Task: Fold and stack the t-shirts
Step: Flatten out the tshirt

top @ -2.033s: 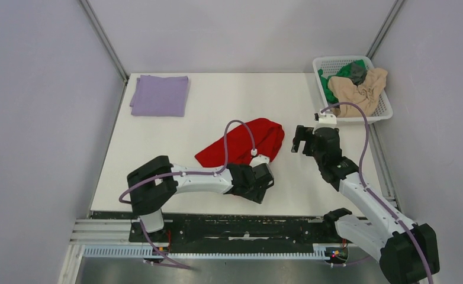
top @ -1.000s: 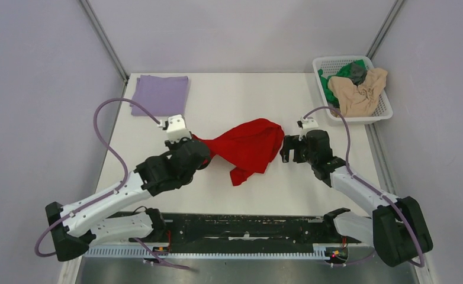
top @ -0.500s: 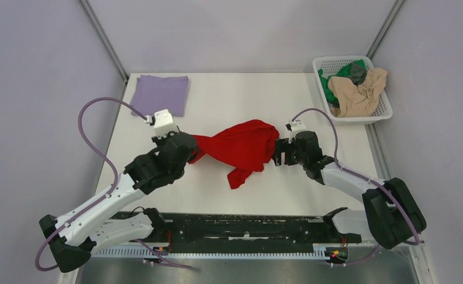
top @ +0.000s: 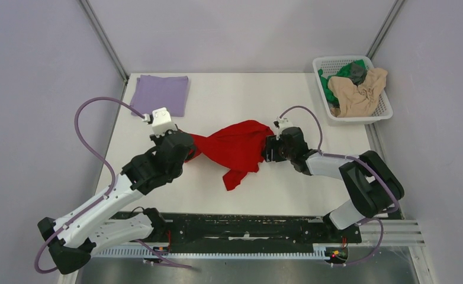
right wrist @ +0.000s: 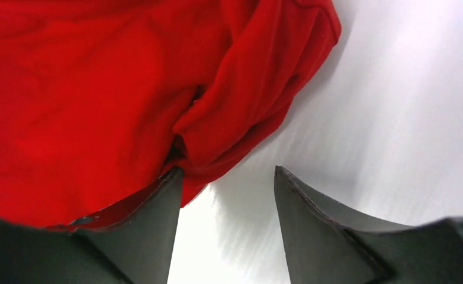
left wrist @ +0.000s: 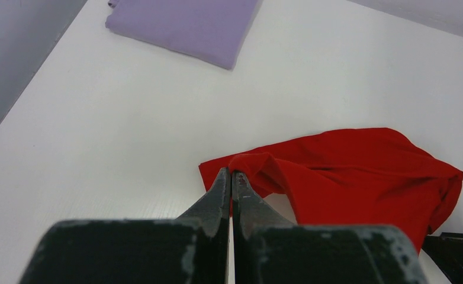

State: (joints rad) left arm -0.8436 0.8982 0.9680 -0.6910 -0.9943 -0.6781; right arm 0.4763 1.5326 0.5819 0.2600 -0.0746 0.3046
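The bright red t-shirt (top: 235,148) lies crumpled mid-table, stretched between the two arms. My left gripper (top: 189,148) is shut on the shirt's left corner; in the left wrist view a red fold (left wrist: 359,171) sits pinched at the tips of that gripper (left wrist: 231,173). My right gripper (top: 266,149) is at the shirt's right edge with jaws apart. In the right wrist view, bare table shows between the tips of that gripper (right wrist: 227,170), and the left finger touches the red hem (right wrist: 99,89). A folded lavender t-shirt (top: 160,94) lies flat at the far left corner.
A white mesh basket (top: 343,58) at the far right corner holds a beige shirt (top: 359,89), a green one (top: 327,83) and a dark grey one (top: 356,72). Grey walls close in on both sides. The lavender shirt (left wrist: 185,23) lies beyond my left gripper.
My right gripper has slid left up against the shirt's right edge, its jaws narrowing. My left gripper drew the held corner slightly left, stretching the cloth.
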